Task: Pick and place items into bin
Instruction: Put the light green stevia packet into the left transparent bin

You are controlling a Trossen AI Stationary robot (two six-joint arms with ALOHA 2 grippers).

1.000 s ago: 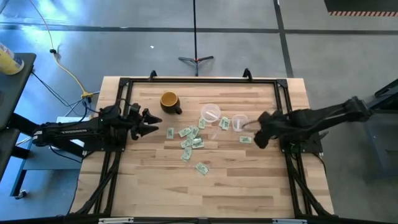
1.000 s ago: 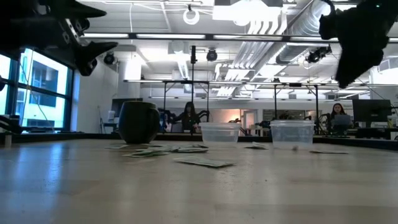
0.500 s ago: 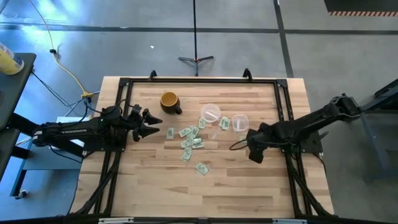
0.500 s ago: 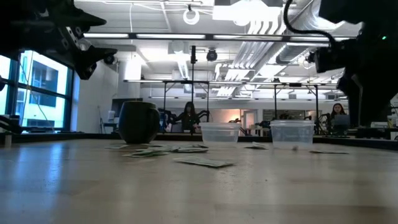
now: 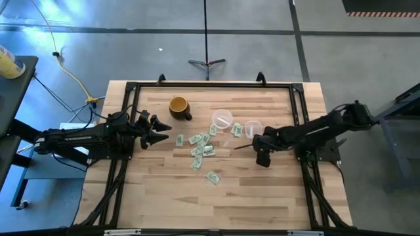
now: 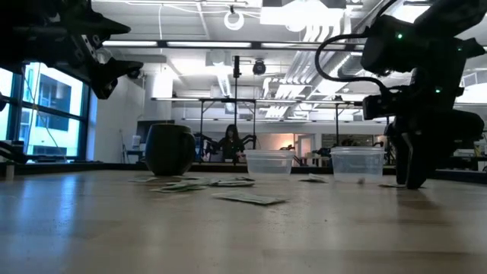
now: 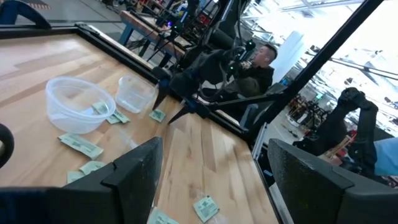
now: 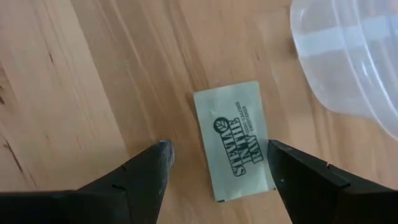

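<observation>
Right of centre, right claw (image 8: 217,163) over a slip (image 8: 237,140)
Fingers spread wide, straddling the slip lying flat on the worktop (image 5: 262,190) just beside the clear tub. Bin (image 5: 222,120) sits upper centre; left claw (image 5: 159,132) hovers open at left.

Right arm stretched in from the table's right side, right gripper (image 8: 217,165) pointing down, fingers spread apart, left arm lying level at the left edge, left gripper (image 5: 159,132) raised, fingers apart.
</observation>
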